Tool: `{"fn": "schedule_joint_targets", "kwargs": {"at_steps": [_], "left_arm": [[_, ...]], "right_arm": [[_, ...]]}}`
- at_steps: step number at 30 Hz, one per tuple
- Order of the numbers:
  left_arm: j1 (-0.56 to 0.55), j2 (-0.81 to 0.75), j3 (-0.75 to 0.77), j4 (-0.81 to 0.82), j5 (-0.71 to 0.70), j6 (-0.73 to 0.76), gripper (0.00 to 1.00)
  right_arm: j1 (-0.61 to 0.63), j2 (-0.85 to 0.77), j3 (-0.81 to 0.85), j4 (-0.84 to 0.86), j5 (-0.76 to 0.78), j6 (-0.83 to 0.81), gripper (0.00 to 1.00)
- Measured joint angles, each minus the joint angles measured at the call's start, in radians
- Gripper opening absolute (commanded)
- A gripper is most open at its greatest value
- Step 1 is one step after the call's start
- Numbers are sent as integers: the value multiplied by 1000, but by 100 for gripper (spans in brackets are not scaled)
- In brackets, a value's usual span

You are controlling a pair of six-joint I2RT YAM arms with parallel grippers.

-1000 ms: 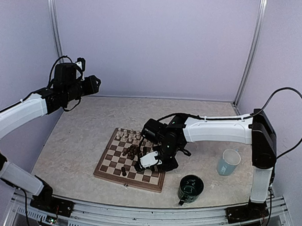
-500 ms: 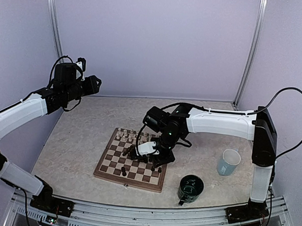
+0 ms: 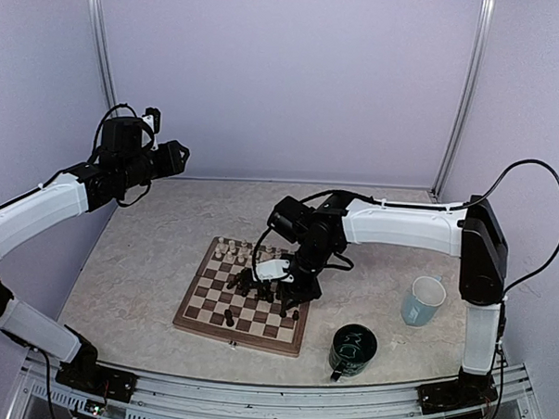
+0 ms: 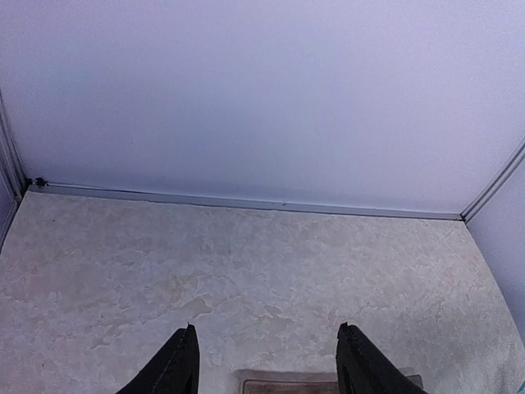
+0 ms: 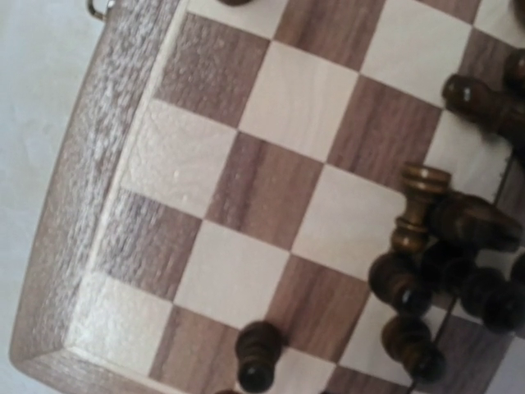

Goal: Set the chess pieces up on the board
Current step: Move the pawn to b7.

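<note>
Right gripper point(image 3: 275, 271) hangs low over the right side of the board point(image 3: 199, 305), beside a knot of dark pieces point(image 3: 244, 282). Whether its jaws are apart or together I cannot tell: the top view is too small, and the right wrist view leaves its fingers out. Left gripper point(image 4: 267, 368) is raised high at the left, well apart from the board. Its two black fingers point(image 4: 176, 365) are spread with nothing between them, and it faces the back wall point(image 4: 262, 98).

The board lies slightly turned on the table point(image 3: 134, 250), a pale, marbled cream surface, toward the front middle. A row of cream pieces point(image 3: 236, 249) stands along its far edge. The dark pieces are bunched near the centre, and a lone dark piece point(image 3: 228, 317) stands near the front edge. From the right wrist the checks and the brown wooden border show close up, with the dark cluster crowded at the right.

To the right of the board, a pale mug point(image 3: 426, 301) stands upright on the table. A dark green mug point(image 3: 352, 350) stands nearer the front. Plain lilac walls close in the back and both sides, joined by metal posts point(image 3: 466, 88) at the back corners.
</note>
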Motion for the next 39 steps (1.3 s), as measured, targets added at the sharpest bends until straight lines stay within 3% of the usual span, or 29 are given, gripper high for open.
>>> {"fn": "schedule_joint_targets", "kwargs": {"at_steps": [11, 23, 39], "left_arm": [[0, 11, 0, 0, 8, 0, 57], [0, 19, 0, 0, 13, 0, 57], [0, 20, 0, 0, 27, -2, 58]], "right_arm": [[0, 48, 0, 6, -11, 14, 27], [8, 59, 0, 10, -27, 18, 2], [50, 59, 1, 14, -24, 19, 3]]}}
